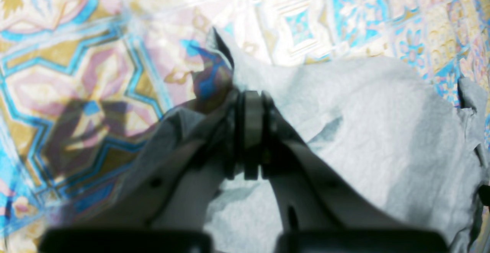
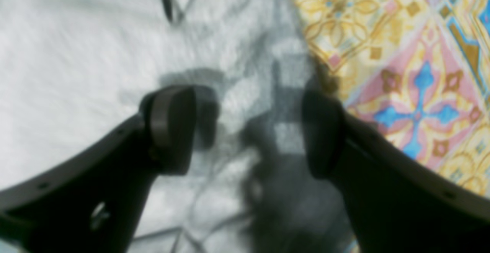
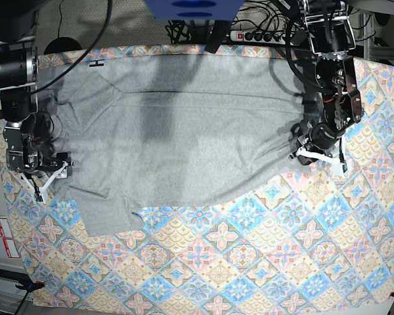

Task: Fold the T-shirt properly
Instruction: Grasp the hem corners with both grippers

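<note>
Left gripper (image 1: 250, 103) pinching T-shirt (image 1: 363, 130) edge, blurred, right gripper (image 2: 245, 130) agape

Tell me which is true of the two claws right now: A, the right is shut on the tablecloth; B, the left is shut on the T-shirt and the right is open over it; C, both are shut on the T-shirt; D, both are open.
B. In the left wrist view the left claw is pinched shut on a raised fold of the T-shirt, while the right claw stands wide open above the grey fabric.
</note>
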Robot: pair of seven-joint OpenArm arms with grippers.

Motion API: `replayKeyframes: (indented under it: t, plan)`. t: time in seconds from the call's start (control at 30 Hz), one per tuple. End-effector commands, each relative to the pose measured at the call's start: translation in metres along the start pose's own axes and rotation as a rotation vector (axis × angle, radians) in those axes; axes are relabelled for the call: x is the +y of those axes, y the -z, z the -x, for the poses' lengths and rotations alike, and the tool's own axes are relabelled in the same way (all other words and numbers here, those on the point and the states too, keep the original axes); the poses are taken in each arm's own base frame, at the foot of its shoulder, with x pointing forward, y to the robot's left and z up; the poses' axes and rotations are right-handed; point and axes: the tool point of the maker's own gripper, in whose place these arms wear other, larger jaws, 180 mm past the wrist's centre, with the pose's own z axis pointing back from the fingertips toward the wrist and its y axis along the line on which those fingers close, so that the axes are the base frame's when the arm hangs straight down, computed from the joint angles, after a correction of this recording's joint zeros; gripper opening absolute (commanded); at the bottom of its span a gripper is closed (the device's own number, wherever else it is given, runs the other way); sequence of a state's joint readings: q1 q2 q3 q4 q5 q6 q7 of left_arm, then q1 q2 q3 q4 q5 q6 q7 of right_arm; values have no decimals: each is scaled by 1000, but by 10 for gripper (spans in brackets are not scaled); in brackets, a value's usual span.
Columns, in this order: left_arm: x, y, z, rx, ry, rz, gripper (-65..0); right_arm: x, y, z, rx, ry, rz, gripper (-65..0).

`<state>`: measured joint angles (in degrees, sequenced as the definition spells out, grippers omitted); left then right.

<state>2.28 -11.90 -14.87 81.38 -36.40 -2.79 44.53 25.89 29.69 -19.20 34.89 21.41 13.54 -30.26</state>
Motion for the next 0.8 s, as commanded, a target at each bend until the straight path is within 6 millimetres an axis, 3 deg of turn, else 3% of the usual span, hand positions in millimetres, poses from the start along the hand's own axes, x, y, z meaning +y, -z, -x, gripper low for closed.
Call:
replayKeyframes:
  t: [0.0, 0.17, 0.37, 0.53, 0.63, 0.77]
  plan:
    - [-5, -3, -17, -47, 9, 16, -650, -19, -7, -25, -69, -23, 41, -237]
    - [-10, -4, -13, -42, -49, 59, -650, -28, -5, -26, -118, -98, 84, -237]
    - [-17, -5, -14, -39, -94, 97, -650, -33, 0, -11, -100, -90, 92, -237]
    - [-14, -6, -9, -31, -95, 92, -650, -15, 2, -4, -81, -116, -7, -241]
    - [-14, -8, -7, -30, -92, 92, -650, 1, 1, 0, -73, -145, -98, -298]
    - [-15, -11, -8, -36, -85, 96, -650, 22, -1, 9, -63, -170, -210, -443]
